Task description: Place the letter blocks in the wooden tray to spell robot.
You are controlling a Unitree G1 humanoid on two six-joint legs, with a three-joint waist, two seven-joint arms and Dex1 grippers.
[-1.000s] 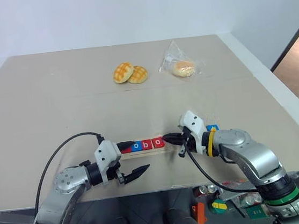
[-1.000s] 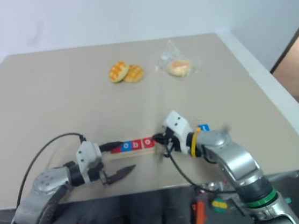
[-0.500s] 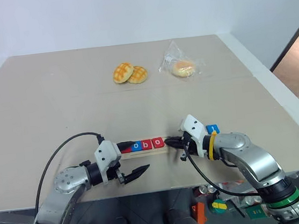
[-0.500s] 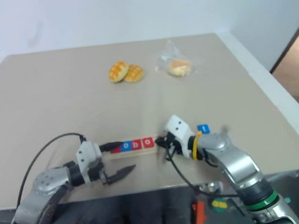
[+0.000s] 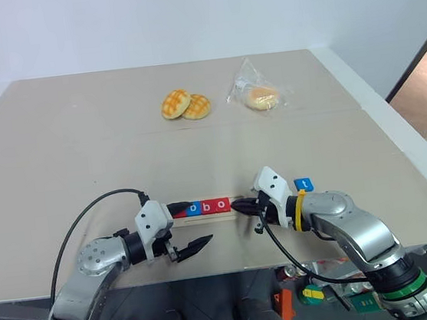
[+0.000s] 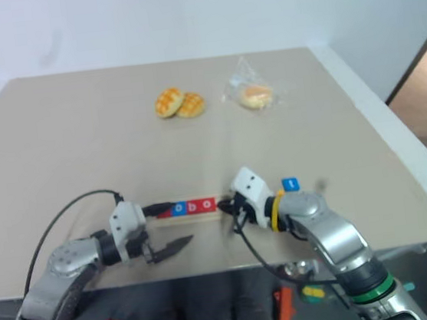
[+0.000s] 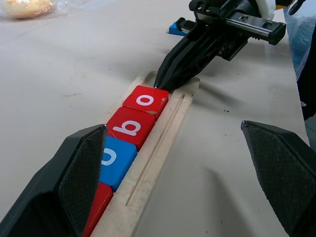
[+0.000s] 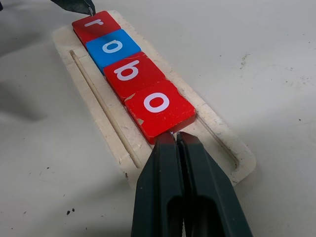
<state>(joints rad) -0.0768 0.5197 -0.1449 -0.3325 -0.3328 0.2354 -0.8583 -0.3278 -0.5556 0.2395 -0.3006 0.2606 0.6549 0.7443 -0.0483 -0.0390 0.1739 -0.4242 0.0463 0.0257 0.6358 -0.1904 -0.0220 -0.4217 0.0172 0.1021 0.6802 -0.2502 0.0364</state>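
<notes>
Letter blocks r, o, b, o (image 8: 131, 71) in wooden tray (image 8: 224, 143), near table's front edge; blue t block (image 5: 303, 184) apart, on table beside right arm.

Better to push gently along the row, closing gaps but keeping the end slot free for t; then fetch t. Right gripper (image 8: 175, 140) clenched empty, tips low and slanted down against the last red o (image 8: 158, 106). Left gripper (image 5: 189, 228) spread wide, nearly level, one fingertip (image 8: 79, 5) at the r end, holding nothing.
</notes>
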